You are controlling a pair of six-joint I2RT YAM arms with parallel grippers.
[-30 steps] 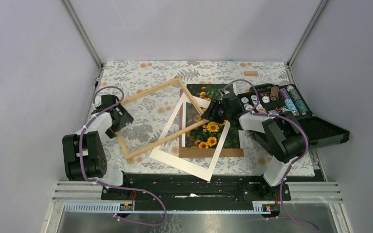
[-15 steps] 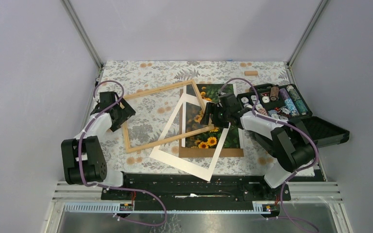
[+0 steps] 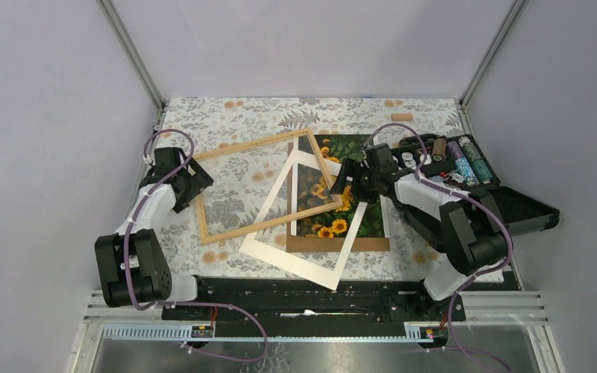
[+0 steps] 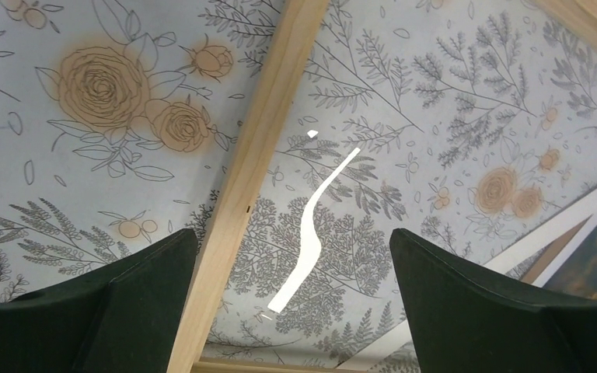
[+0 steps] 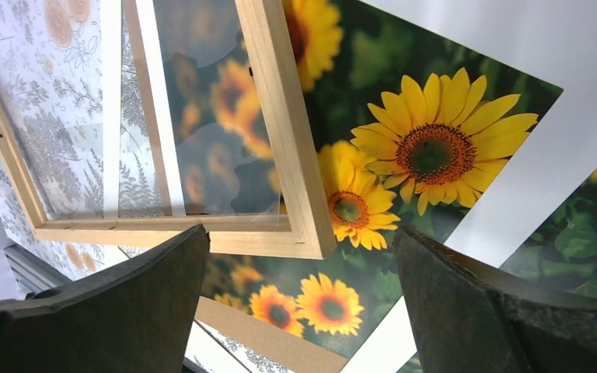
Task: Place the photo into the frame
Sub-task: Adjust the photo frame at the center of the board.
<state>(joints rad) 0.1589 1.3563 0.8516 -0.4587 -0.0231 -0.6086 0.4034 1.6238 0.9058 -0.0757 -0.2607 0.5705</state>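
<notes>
One overhead look showed me the frame (image 3: pixel 272 222) at center, its right corner lying over the photo (image 3: pixel 354 148). Left wrist: the left gripper (image 4: pixel 291 237) stood wide apart above a frame rail; right wrist: the right gripper (image 5: pixel 299 233) was spread too, empty, over frame corner and photo.

Closed in on the left, back and right by plain, pale lilac-grey walls (image 3: pixel 303 47), with slim aluminium posts (image 3: pixel 130 54) slanting up from the two far corners. Between them, filled by a bench (image 3: pixel 435 264) under a white cloth (image 4: pixel 435 93) printed with grey ferns and leafy sprigs and scattered tan-orange roses, and edged at the near side by silvery slotted rails (image 3: pixel 528 305) above a dull, reflective metal sheet (image 3: pixel 326 353). Lit softly and evenly, with only faint shadows on cloth and walls.
</notes>
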